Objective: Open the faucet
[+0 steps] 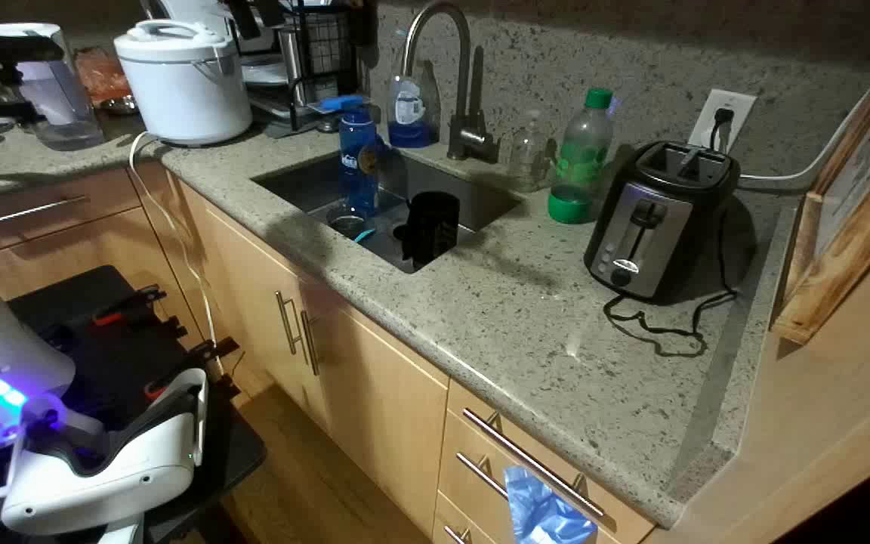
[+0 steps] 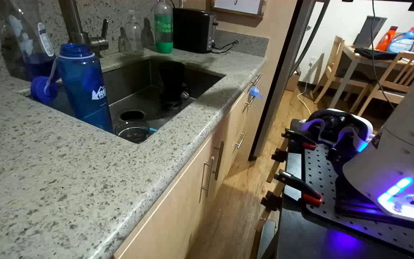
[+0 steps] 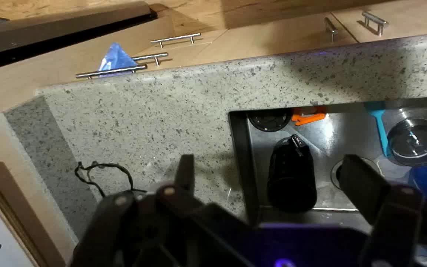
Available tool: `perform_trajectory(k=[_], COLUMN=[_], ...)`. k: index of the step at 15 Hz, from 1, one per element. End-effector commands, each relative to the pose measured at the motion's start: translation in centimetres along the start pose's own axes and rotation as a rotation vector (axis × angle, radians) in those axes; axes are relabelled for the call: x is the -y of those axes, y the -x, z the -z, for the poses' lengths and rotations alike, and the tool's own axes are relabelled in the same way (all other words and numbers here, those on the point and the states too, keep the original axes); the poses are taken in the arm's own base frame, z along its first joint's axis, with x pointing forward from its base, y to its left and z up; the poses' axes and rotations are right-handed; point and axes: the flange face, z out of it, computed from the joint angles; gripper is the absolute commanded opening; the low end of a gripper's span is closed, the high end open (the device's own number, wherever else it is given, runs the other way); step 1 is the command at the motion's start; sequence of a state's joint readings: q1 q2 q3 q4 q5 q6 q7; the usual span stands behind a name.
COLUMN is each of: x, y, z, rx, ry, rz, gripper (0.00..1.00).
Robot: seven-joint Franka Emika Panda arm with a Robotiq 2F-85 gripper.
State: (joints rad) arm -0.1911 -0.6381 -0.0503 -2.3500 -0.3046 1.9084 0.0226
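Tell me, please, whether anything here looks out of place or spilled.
Two mild oddities: the blue water bottle in the sink stands uncapped, its cap hanging loose beside it, and a blue plastic bag hangs by the drawer handles, an unusual spot for one. No spill stands out.

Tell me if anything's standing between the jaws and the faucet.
Nothing visible directly blocks the faucet. The blue-liquid soap bottle and a clear bottle stand close on either side of it, so they could get bumped. No view clearly shows the open jaws and faucet together, so I can't confirm their full path.
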Motion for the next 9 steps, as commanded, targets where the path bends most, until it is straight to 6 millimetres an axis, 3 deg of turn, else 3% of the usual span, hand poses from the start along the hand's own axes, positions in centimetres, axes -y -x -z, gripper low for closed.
perform_trajectory(k=[1, 5, 9], x=[0.0, 0.3, 0.3], y=[0.0, 0.0, -1.5], z=[0.0, -0.3, -1.2], rx=[0.001, 0.005, 0.017], ry=[0.0, 0.024, 0.03], rz=[0.0, 0.016, 0.011], gripper=[1.0, 1.0, 1.0])
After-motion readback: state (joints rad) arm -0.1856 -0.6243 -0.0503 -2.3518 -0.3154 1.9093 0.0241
